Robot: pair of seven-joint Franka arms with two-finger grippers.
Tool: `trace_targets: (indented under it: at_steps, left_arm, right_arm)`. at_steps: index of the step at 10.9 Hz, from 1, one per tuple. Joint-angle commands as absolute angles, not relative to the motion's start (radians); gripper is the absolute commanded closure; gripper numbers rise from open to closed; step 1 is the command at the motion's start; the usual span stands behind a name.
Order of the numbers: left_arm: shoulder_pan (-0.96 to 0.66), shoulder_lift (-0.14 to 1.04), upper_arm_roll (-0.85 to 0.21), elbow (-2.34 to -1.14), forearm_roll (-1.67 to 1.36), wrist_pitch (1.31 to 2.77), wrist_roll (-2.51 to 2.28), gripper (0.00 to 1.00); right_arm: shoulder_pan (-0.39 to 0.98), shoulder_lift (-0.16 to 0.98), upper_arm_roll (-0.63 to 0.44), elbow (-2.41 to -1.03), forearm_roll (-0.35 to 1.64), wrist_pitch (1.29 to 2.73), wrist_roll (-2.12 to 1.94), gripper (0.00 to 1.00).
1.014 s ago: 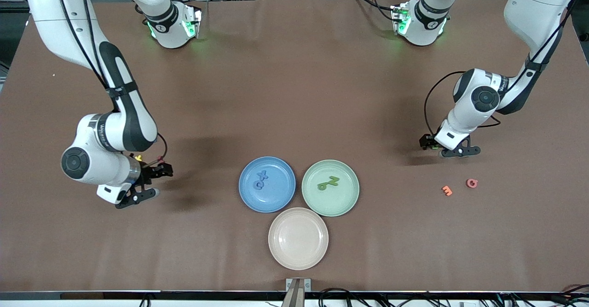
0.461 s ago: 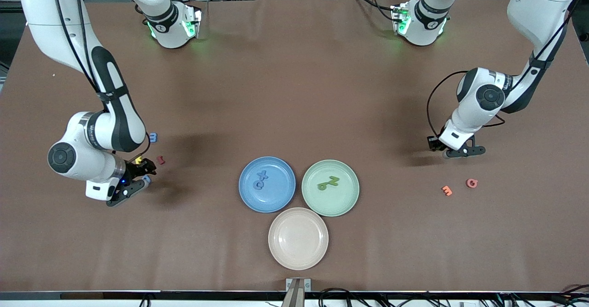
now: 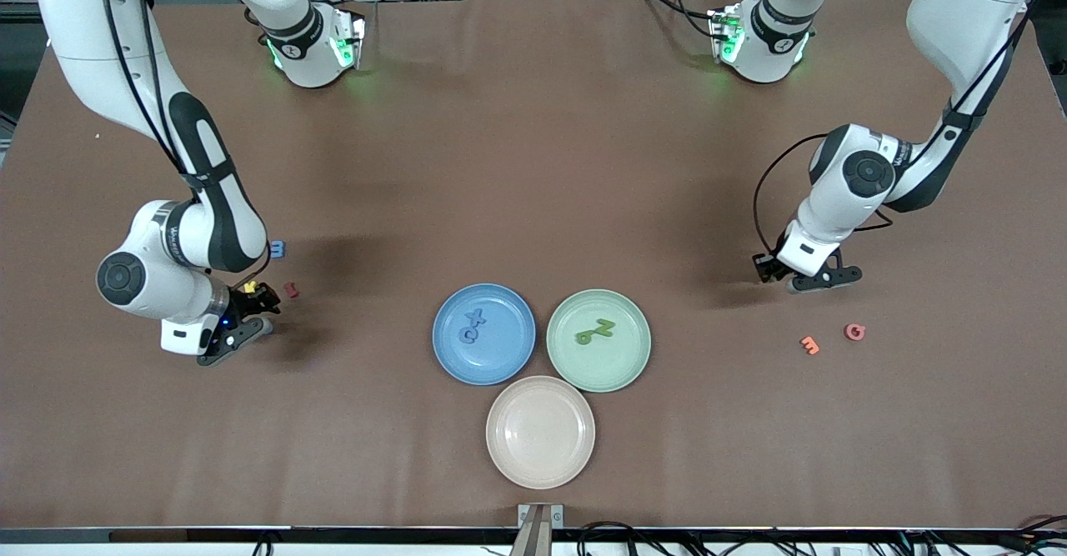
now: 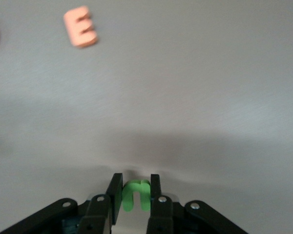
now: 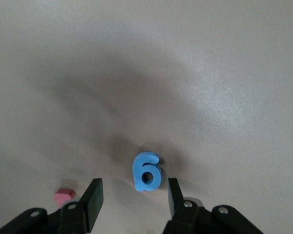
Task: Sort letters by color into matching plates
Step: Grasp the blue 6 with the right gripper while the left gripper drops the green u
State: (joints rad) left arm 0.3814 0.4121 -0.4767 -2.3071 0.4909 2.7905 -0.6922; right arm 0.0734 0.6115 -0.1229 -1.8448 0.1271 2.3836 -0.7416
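My left gripper [image 3: 798,279] [image 4: 136,195] is shut on a small green letter [image 4: 136,194], over bare cloth toward the left arm's end. An orange E [image 3: 809,344] [image 4: 80,27] and a pink letter [image 3: 854,332] lie nearer the camera. My right gripper [image 3: 252,316] [image 5: 132,200] is open, low over the cloth, with a blue 6 [image 5: 146,171] just ahead of its fingers and a pink-red piece [image 5: 64,196] beside one finger. The blue plate [image 3: 502,364] holds two blue letters [image 3: 471,326]. The pale green plate [image 3: 621,366] holds green letters [image 3: 594,333]. The beige-pink plate [image 3: 540,432] is empty.
By the right wrist lie a blue letter [image 3: 278,248], a small red letter [image 3: 291,289] and a yellow piece [image 3: 249,288]. The three plates sit together in the middle, near the camera's edge. A brown cloth [image 3: 533,164] covers the table.
The right arm swung toward its own end of the table, uncovering the blue and red letters, then settled low. The left gripper shifted slightly toward the middle and closed on the green letter.
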Motion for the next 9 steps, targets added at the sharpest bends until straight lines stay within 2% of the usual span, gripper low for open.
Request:
trace_targets:
  at_steps: [1, 3, 4, 7, 9]
  left_arm:
    - [0.376, 0.451, -0.589, -2.197, 0.497, 2.792, -0.939, 1.0]
    - [0.341, 0.494, -0.655, -2.098, 0.497, 2.792, -1.117, 1.0]
    - [0.289, 0.523, -0.655, -2.036, 0.497, 2.792, -1.2, 1.0]
    - [0.142, 0.626, -0.64, -1.875, 0.505, 2.79, -1.385, 1.0]
    - [0.065, 0.658, -0.583, -1.81, 0.506, 2.789, -1.437, 1.0]
  right_arm:
    - [0.054, 0.61, -0.11, -1.858, 0.114, 2.404, -0.765, 0.41]
    - [0.055, 0.617, -0.11, -1.85, 0.114, 2.404, -0.765, 0.45]
    - [0.054, 0.617, -0.11, -1.85, 0.114, 2.405, -0.765, 0.46]
    - [0.06, 0.633, -0.109, -1.836, 0.118, 2.413, -0.761, 0.47]
    - [0.057, 0.644, -0.109, -1.824, 0.118, 2.411, -0.764, 0.5]
